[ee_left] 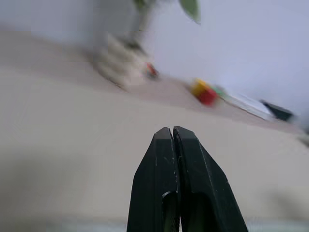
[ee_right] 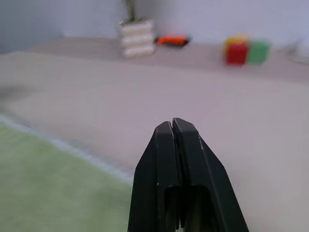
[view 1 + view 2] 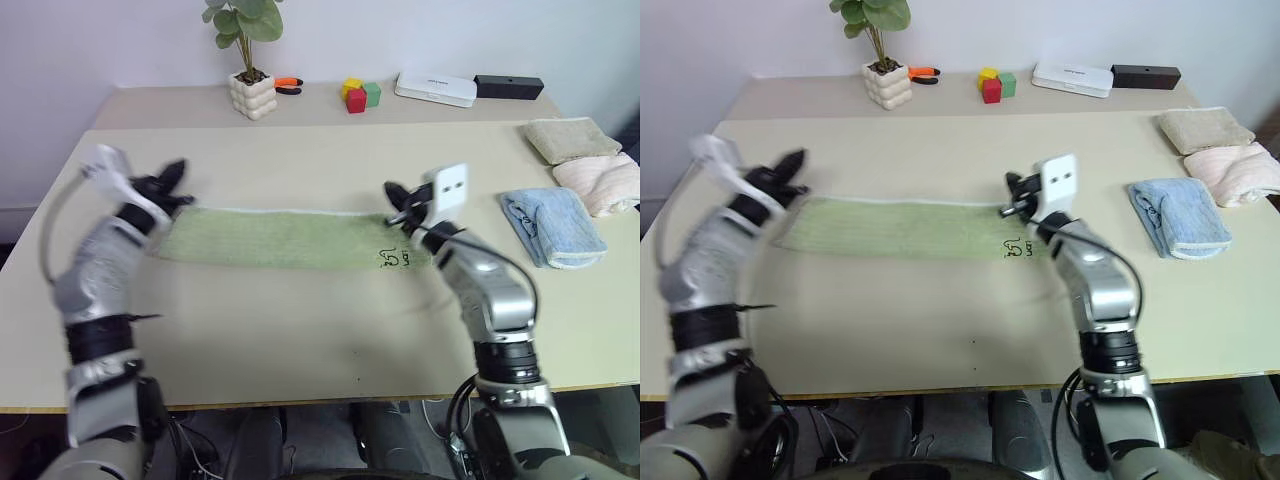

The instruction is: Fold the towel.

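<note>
The towel (image 3: pixel 280 238), light green with a whitish far edge, lies as a long narrow strip across the middle of the table (image 3: pixel 300 330). A small dark embroidered mark (image 3: pixel 390 258) sits near its right end. My left gripper (image 3: pixel 178 176) hovers by the strip's left end, near its far edge, fingers shut on nothing. My right gripper (image 3: pixel 392 194) is at the far edge of the right end, above the mark, also shut and empty. In the right wrist view the shut fingers (image 2: pixel 172 145) stand against bare table, with the towel (image 2: pixel 48 183) and its pale edge to the lower left.
At the right lie a folded light blue towel (image 3: pixel 553 226), a pink one (image 3: pixel 600 182) and a beige one (image 3: pixel 572 138). Along the back stand a potted plant (image 3: pixel 250 90), an orange-handled tool (image 3: pixel 288 85), coloured blocks (image 3: pixel 360 94), a white box (image 3: pixel 435 88) and a black box (image 3: pixel 508 86).
</note>
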Robot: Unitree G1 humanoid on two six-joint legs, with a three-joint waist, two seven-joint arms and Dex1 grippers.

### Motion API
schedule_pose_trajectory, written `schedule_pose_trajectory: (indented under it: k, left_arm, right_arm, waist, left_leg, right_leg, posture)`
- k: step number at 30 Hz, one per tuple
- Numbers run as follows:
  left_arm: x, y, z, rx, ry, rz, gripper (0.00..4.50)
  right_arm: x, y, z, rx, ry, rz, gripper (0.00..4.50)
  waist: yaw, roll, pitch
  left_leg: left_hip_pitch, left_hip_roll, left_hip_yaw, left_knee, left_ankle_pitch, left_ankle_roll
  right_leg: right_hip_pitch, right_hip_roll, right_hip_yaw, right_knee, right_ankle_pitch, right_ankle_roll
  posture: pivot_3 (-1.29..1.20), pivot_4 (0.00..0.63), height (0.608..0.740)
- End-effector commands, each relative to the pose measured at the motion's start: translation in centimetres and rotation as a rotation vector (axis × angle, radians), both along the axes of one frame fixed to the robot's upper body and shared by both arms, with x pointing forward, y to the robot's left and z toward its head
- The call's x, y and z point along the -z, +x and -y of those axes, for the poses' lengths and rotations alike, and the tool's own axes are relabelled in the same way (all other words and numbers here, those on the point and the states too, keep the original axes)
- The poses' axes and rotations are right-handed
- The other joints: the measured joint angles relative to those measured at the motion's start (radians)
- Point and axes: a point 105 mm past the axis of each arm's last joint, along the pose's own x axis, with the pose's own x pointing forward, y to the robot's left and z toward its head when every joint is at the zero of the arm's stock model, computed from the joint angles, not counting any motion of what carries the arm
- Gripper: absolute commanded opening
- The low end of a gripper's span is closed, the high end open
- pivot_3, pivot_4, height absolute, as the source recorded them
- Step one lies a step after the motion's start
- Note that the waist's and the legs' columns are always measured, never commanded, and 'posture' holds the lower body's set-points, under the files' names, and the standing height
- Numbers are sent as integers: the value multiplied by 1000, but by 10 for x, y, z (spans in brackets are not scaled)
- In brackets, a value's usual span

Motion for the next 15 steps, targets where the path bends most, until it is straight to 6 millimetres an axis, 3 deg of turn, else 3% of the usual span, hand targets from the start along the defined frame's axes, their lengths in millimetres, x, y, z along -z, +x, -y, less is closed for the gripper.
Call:
schedule_pose_trajectory:
  k: [1, 4, 6, 11, 14, 15]
  left_arm:
    - [20, -2, 15, -25, 53, -62, 60]
    - [55, -5, 16, -40, 165, -151, 60]
    - [64, -6, -1, -73, 192, -187, 60]
    - [63, -10, -53, -132, 233, -240, 60]
    - [59, -14, -69, -132, 260, -233, 60]
    - [55, -15, -70, -123, 260, -214, 21]
  right_arm:
    - [3, 9, 10, 134, -44, 12, 0]
    - [28, 8, 18, 192, -117, -24, 0]
    - [41, 5, 34, 239, -146, -54, 0]
    - [52, 0, 80, 341, -230, -76, 0]
    - [51, -3, 93, 337, -218, -82, 0]
    - [49, -3, 94, 330, -201, -82, 245]
  waist:
    - [-2, 0, 0]
    - [-3, 0, 0]
    - [-1, 0, 0]
    - [-7, 1, -1]
    - [-7, 1, -1]
    - [-4, 1, -1]
  left_leg:
    - [0, 0, 0, 0, 0, 0]
    - [1, 0, 0, -1, 0, 0]
    - [1, 0, 0, -1, 0, 0]
    - [2, 0, 0, -1, 0, 0]
    - [2, 0, 0, -1, 0, 0]
    - [2, 0, 0, -1, 0, 0]
  right_leg:
    - [0, 0, 0, 0, 0, 0]
    - [-1, 2, 0, 1, 0, -1]
    - [-1, 2, 0, 1, 0, -1]
    - [0, 2, 0, 0, 0, -1]
    - [0, 2, 0, 0, 0, -1]
    - [1, 2, 0, 0, 0, -1]
  posture:
    - [0, 150, 740]
    - [0, 150, 740]
    - [0, 150, 740]
    - [0, 150, 740]
    - [0, 150, 740]
    - [0, 150, 740]
